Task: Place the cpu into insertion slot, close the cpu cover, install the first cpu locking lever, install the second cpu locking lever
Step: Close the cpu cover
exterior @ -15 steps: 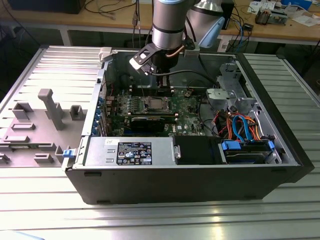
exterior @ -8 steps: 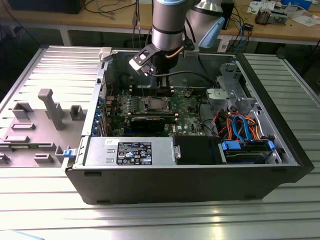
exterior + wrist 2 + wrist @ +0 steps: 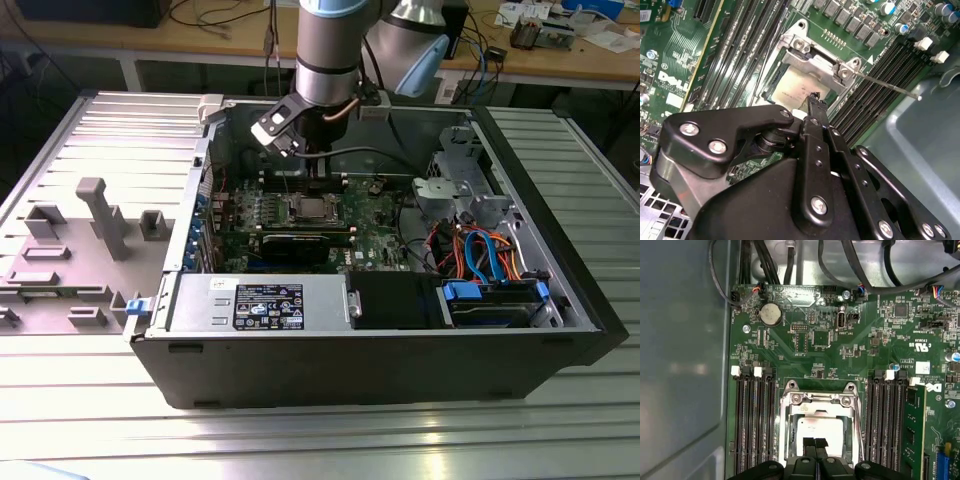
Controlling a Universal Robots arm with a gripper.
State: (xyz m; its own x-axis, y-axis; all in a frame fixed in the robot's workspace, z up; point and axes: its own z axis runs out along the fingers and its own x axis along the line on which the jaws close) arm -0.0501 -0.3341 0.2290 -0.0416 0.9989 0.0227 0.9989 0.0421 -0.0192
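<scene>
The cpu (image 3: pixel 815 426) lies flat in the socket (image 3: pixel 305 210), midway across the green board (image 3: pixel 840 355) between two banks of memory slots (image 3: pixel 755 420). The silver cover (image 3: pixel 790 407) lies down around it, leaving the metal top bare. The gripper (image 3: pixel 814 445) hangs over one edge of the cpu, jaws drawn narrow with nothing seen between them. Whether the tips touch the cpu is unclear. Its black body hides one side of the socket in the wrist views. A thin lever (image 3: pixel 887 86) juts from one cover corner.

Computer case (image 3: pixel 350 372) — power supply (image 3: pixel 200 303), blue cables (image 3: pixel 478 248), coin battery (image 3: pixel 771 314).
</scene>
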